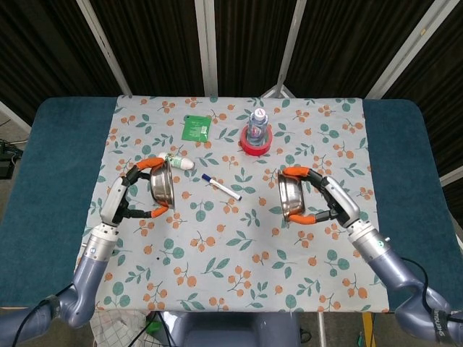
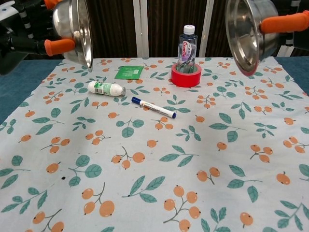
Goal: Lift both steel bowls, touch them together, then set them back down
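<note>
Two steel bowls [image 1: 162, 189] [image 1: 291, 196], one bottle [image 1: 257, 126], one marker [image 1: 221, 187], one tape roll [image 1: 256, 142].

Water bottle [image 2: 187, 43] upright inside red tape roll [image 2: 186, 75], marker [image 2: 153, 107] nearby.

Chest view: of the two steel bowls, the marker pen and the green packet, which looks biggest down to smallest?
1. The left bowl and right bowl look alike, both enlarged by nearness to the camera.
2. Marker pen.
3. Green packet.
</note>
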Motion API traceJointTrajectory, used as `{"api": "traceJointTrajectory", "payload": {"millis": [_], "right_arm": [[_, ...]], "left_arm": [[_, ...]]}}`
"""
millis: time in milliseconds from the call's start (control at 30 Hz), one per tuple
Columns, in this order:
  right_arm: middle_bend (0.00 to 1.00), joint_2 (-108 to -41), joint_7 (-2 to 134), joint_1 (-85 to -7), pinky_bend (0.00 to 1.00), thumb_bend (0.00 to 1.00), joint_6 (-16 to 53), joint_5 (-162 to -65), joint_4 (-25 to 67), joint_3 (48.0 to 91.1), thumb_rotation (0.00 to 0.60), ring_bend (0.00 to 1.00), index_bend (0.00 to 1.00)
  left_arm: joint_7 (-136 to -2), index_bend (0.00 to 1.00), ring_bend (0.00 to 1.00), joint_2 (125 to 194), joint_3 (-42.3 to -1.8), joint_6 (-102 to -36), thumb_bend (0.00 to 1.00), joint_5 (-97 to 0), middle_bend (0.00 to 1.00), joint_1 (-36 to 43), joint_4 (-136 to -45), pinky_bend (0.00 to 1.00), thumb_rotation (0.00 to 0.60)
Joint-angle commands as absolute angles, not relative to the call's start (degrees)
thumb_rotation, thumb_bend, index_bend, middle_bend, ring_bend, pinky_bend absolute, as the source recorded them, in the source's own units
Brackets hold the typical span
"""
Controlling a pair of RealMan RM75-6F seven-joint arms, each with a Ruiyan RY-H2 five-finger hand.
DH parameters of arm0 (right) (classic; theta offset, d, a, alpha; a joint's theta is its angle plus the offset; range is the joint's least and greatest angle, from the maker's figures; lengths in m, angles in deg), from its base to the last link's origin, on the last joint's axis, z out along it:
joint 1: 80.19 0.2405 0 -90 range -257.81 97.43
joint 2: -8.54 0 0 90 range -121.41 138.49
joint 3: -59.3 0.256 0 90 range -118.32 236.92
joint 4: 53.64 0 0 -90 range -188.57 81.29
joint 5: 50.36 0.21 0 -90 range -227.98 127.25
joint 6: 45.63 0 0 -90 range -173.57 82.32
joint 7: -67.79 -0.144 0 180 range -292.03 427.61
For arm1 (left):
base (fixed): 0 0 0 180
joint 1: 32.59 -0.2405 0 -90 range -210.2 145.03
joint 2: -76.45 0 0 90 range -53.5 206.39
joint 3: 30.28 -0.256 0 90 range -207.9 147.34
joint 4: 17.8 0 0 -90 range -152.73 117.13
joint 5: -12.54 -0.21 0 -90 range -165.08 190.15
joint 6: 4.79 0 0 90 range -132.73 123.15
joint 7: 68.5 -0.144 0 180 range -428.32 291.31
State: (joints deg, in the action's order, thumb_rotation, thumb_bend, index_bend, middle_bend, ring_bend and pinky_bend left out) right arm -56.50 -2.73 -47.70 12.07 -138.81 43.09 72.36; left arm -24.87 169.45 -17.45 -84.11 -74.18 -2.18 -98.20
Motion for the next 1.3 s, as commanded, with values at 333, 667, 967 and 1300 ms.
{"api": "traceJointTrajectory", "payload": {"millis": [333,667,967,1300], "right_arm": [[0.26,-66.87,6.31,-45.77,0.01,0.02,15.22,-132.54,42.77,73.7,0.6,0.4,0.43],[0.26,-70.15,12.56,-44.48,0.01,0.02,13.78,-129.09,44.28,74.28,0.6,0.4,0.43],[0.26,-71.77,18.93,-43.62,0.01,0.03,12.84,-127.2,47.27,74.26,0.6,0.4,0.43],[0.27,-74.38,24.97,-42.59,0.01,0.07,10.73,-122.23,52.78,74.57,0.6,0.4,0.43]], "left_arm": [[-21.71,0.35,0.2,179.8,-18.8,-87.47,0.04,-78.27,0.22,0.0,-88.79,0.39,0.6],[-22.46,0.35,0.2,184.57,-18.41,-87.81,0.04,-78.73,0.22,2.25,-84.34,0.39,0.6],[-23.68,0.35,0.2,187.62,-18.77,-87.31,0.04,-79.53,0.22,4.22,-82.56,0.39,0.6],[-22.81,0.35,0.2,193.84,-19.58,-88.79,0.04,-80.59,0.22,5.71,-78.03,0.39,0.6]]}}
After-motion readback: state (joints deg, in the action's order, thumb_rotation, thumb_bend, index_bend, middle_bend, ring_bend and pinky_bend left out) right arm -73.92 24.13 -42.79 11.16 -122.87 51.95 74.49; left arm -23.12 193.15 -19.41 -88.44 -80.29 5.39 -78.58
